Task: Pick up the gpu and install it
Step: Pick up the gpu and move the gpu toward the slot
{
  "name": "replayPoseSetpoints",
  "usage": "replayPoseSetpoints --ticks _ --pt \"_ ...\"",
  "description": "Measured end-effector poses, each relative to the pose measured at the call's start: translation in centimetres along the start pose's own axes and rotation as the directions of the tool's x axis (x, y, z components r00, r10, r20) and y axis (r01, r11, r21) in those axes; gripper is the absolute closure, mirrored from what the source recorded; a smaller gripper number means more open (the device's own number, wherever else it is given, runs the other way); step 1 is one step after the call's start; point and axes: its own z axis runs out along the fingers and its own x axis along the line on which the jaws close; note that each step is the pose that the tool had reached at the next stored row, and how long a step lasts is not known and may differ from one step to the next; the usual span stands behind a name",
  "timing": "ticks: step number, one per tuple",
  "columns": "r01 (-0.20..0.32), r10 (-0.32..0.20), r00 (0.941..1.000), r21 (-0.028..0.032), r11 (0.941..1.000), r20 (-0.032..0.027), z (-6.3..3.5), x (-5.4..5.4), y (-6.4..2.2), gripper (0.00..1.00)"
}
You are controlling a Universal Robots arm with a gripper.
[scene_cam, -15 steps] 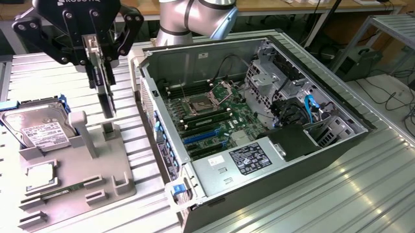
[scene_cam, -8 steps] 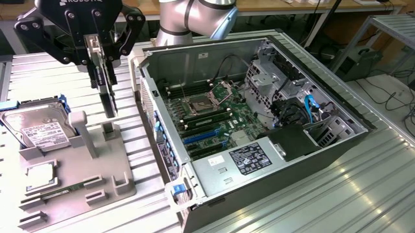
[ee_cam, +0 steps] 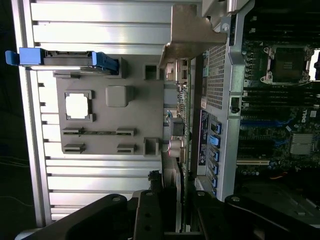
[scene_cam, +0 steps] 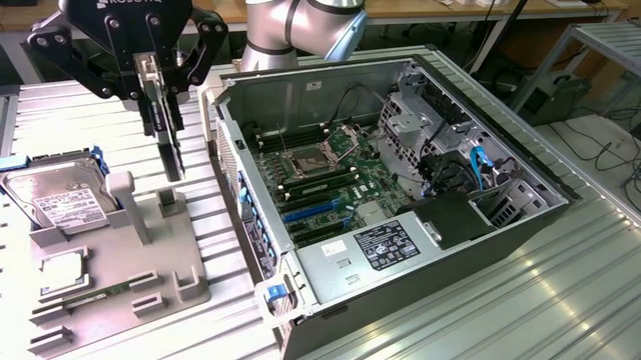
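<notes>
Between the part-closed jaws of the gripper [scene_cam: 161, 75]: the gpu [scene_cam: 171, 146], clamped and hanging edge-down.
Just below is the tray [scene_cam: 150, 289], and the case [scene_cam: 251, 105] stands beside it. I judge this the pick-up step; seating needs its edge square over a slot [scene_cam: 305, 213].

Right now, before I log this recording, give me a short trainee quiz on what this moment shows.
1. True or false: the end effector is shut on the gpu, holding it upright over the grey fixture.
2. Where is the hard drive? A) on the motherboard B) held in the grey fixture C) on the floor
3. Fill in: the gpu hangs to the exterior view's ____ of the open case.
Key: 1 true; 2 B; 3 left.
</notes>
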Motion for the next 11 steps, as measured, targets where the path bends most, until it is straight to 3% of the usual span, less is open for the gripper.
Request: replayPoseSetpoints --ticks 11 --pt "0.000 0.000 1.0000 0.0000 1.0000 0.0000 0.00 -0.41 -0.01 0.72"
